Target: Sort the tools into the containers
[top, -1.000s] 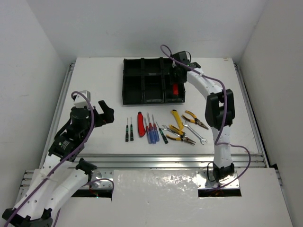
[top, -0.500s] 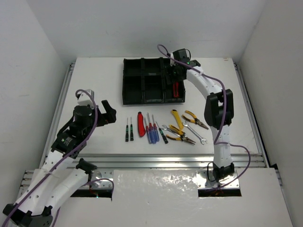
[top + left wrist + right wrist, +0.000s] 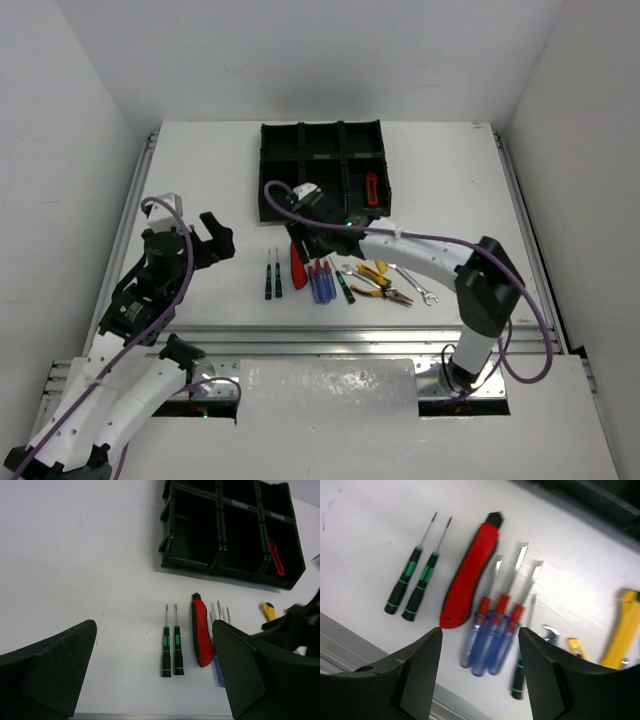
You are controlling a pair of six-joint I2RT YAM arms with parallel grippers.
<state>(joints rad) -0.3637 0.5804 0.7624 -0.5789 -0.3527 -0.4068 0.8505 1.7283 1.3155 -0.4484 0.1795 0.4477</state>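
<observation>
right claw (image 3: 480, 631) left tray (image 3: 320, 126), over three blue screwdrivers (image 3: 492, 641) (one red cutter (image 3: 470, 575) beside)

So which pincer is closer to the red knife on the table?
The right pincer. It hovers over the red knife; the left pincer is farther off, beyond the two green screwdrivers.

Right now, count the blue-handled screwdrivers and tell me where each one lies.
3, side by side, just right of the red cutter: left screwdriver, middle screwdriver, right screwdriver. None seems hidden.
</observation>
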